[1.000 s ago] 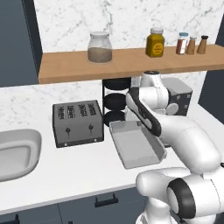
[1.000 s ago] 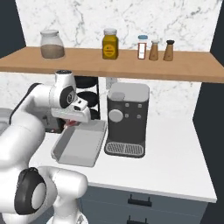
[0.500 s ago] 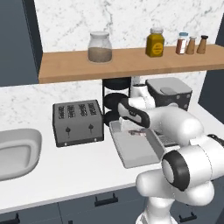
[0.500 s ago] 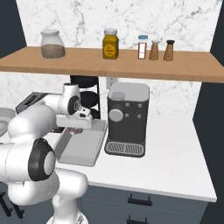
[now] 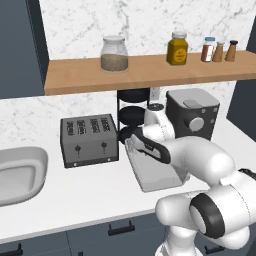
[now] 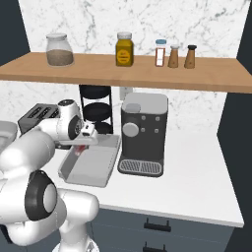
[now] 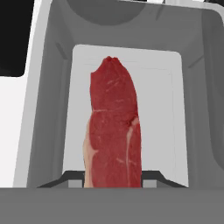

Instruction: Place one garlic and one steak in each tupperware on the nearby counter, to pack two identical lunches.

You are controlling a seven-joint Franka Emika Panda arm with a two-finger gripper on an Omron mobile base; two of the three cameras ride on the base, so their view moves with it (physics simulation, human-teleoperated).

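One steak [image 7: 114, 127] hangs pinched in the closed gripper [image 7: 113, 177] above the grey tub [image 7: 48, 109]. Released off-centre, the long strip could catch the flared rim and flop onto the counter [image 5: 75, 192]. Counted left to right: one white tub [image 5: 17, 172], one toaster [image 5: 90, 140], one grey tub.

marble wall [image 5: 150, 20], wooden shelf [image 5: 150, 72], white counter [image 5: 90, 190]

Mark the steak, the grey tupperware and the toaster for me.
steak [image 7: 114, 131], hand view, middle of the red strip between the fingertips.
grey tupperware [image 6: 93, 167], right base view, bare floor of the container.
toaster [image 5: 89, 141], left base view, its front face.
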